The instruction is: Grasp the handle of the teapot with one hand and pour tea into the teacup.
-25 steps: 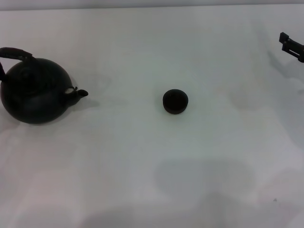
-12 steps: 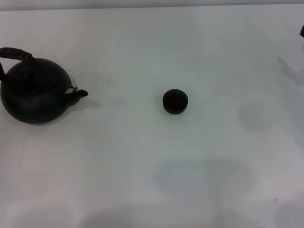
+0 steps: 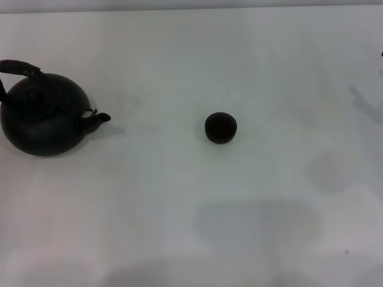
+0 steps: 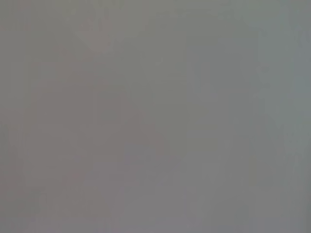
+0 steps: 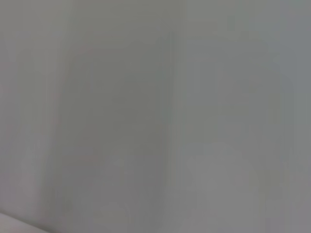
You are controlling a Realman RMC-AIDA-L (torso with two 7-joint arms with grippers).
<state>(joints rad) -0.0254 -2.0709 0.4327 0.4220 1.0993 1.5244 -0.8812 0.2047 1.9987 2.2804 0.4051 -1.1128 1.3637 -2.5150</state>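
Two task items on the white surface (image 3: pixel 179 227): teapot (image 3: pixel 43 116) at my far left, upright, handle (image 3: pixel 21 66) arched over its top, spout toward the teacup (image 3: pixel 221 128), which sits well apart near centre. Neither end effector in view, so I cannot tell their state; both wrist views blank grey

Head view: high, looking forward and down over white surface (image 3: pixel 179 60); teapot (image 3: pixel 43 116) far left, teacup (image 3: pixel 221 128) near centre, well apart. Left wrist view: close, blank grey field only. Right wrist view: same, plain pale field. No shared landmark identifiable between wrist views and head view.
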